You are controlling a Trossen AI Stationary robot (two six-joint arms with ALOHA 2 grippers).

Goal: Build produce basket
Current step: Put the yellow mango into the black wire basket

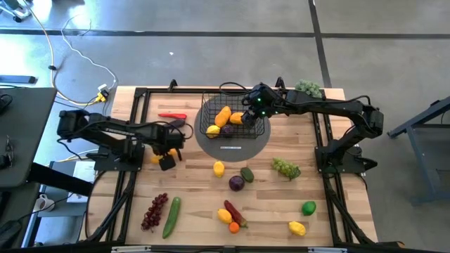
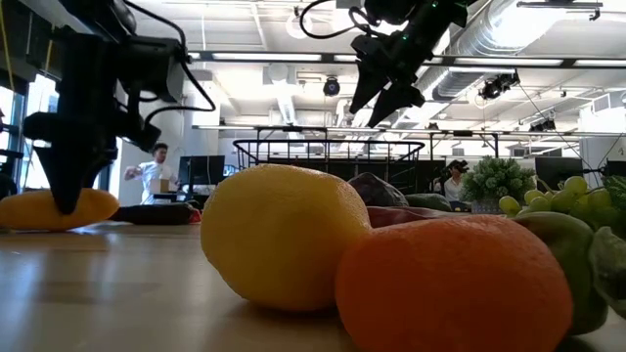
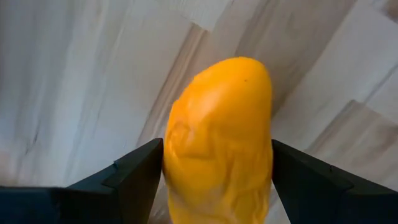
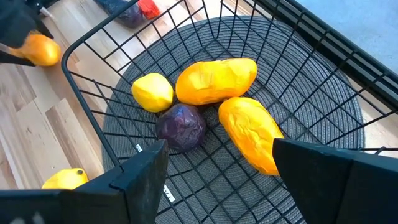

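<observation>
No writing can be read anywhere. Left gripper (image 3: 214, 186) – fingers apart around a mango (image 3: 219, 137) (on bare wood). Right gripper (image 4: 214, 180), fingers apart, hangs above the basket (image 4: 93, 102) – 4 fruits inside

You are seeing the basket (image 1: 232, 116) sitting on the mat (image 1: 259, 140) at upper centre, four produce pieces (image 4: 214, 79) lying inside, the rest lying scattered below.

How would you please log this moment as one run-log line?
left gripper: open around mango on table | right gripper: open, empty, above basket | basket: two mangoes, lemon, plum
</observation>
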